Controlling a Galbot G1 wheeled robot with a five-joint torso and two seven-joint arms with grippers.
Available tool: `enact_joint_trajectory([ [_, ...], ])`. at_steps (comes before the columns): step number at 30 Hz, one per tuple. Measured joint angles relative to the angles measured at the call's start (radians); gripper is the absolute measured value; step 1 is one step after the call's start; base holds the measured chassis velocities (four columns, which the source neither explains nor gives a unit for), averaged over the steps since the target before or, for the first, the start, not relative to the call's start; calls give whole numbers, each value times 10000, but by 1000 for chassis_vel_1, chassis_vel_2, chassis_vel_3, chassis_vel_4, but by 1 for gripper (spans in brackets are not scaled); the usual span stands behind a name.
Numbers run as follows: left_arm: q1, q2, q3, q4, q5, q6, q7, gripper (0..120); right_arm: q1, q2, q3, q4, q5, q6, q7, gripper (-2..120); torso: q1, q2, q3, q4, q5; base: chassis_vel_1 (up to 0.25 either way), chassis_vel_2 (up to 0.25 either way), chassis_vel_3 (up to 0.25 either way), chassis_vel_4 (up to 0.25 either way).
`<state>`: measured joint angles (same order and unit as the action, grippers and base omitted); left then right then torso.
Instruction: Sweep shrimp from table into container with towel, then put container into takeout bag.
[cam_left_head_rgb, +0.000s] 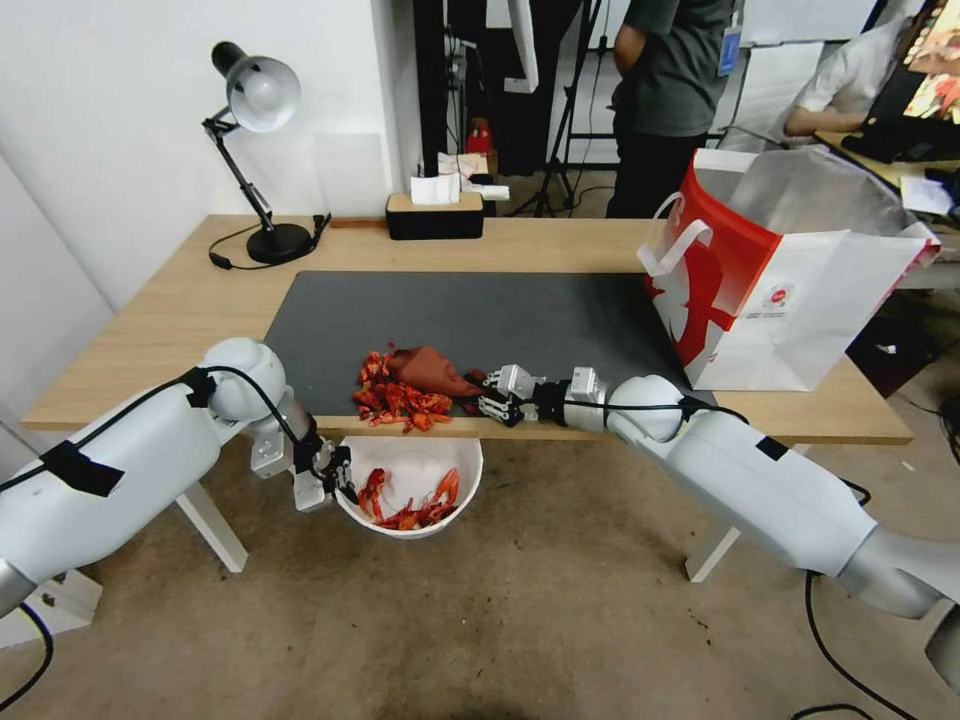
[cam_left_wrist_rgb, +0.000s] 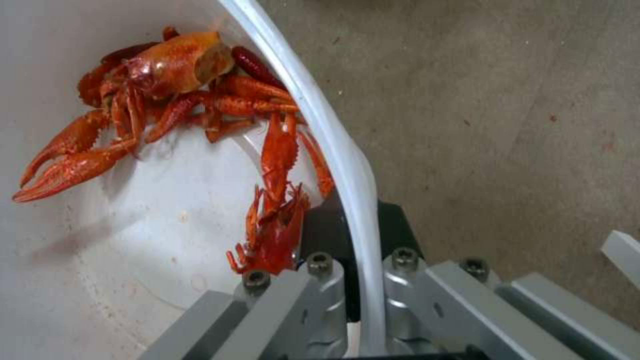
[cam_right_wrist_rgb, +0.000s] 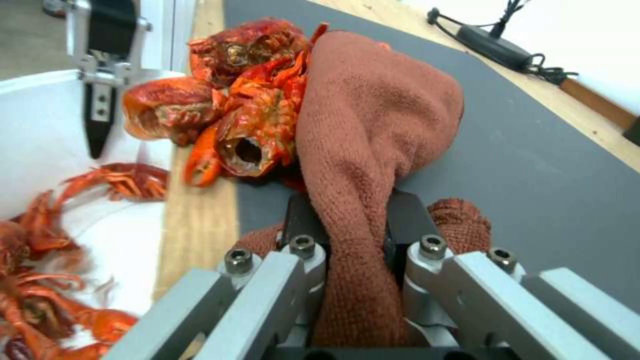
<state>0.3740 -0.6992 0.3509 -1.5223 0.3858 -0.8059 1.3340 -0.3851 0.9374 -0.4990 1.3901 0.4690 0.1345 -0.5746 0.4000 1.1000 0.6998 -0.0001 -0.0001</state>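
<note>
Plainly, the sweeping step is in hand and only partly done. The towel (cam_right_wrist_rgb: 373, 125) is clamped between the fingers of the right hand (cam_left_head_rgb: 497, 396), low over the worktop (cam_left_head_rgb: 180, 300) at its near edge, and is pressed against the far side of the shrimp (cam_left_head_rgb: 400, 400) heaped on the mat (cam_left_head_rgb: 500, 320) at that edge. The container (cam_left_head_rgb: 408, 487) is held below the near edge by the left hand (cam_left_head_rgb: 340, 478), whose fingers are closed on the rim, one inside the wall and one outside. Several shrimp are already lying in it, while the larger heap is left on the worktop. The takeout bag (cam_left_head_rgb: 800, 310) is stood open near the right end of the worktop, well apart from the heap. What is judged to be called for next is a push of the towel toward the near edge, with the container kept steady directly under the heap so that nothing is dropped onto the floor (cam_left_head_rgb: 520, 620).
</note>
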Motion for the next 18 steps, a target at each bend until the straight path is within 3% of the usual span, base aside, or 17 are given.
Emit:
enact_joint_trajectory([
  [18,-6,6,8,41,27,-29,0,0,-537,-233,27,864,-52,-73,61,8,0,1,3,1,1,0,0,0,0],
])
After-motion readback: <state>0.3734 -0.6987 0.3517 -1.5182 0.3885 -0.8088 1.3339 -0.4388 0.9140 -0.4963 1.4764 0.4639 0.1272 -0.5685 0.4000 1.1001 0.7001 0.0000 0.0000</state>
